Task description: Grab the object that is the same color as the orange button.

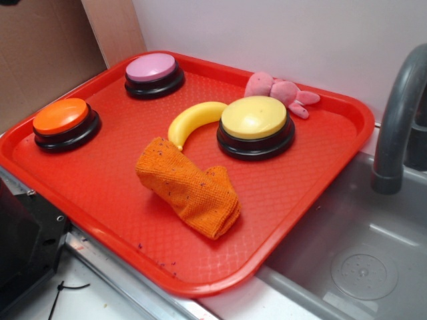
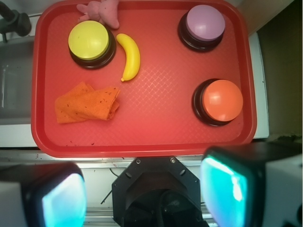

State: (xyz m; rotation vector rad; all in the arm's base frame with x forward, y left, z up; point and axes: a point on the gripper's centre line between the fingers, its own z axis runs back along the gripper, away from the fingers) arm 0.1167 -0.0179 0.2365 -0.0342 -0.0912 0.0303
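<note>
- Pincer, nearest the wrist camera: two blurred pads spread wide, holding nothing, high above the tray's near edge.
- Red plastic tray: carries everything; sits on the bench beside a grey sink.
- Orange knitted cloth with dark specks: crumpled, lying flat mid-tray, apart from its neighbours, so likely open to a top-down grasp.
- Round orange-topped button on black base: the colour reference, well apart from the cloth.
- Yellow banana: just beside the yellow-topped button; a near-colour decoy.
</note>
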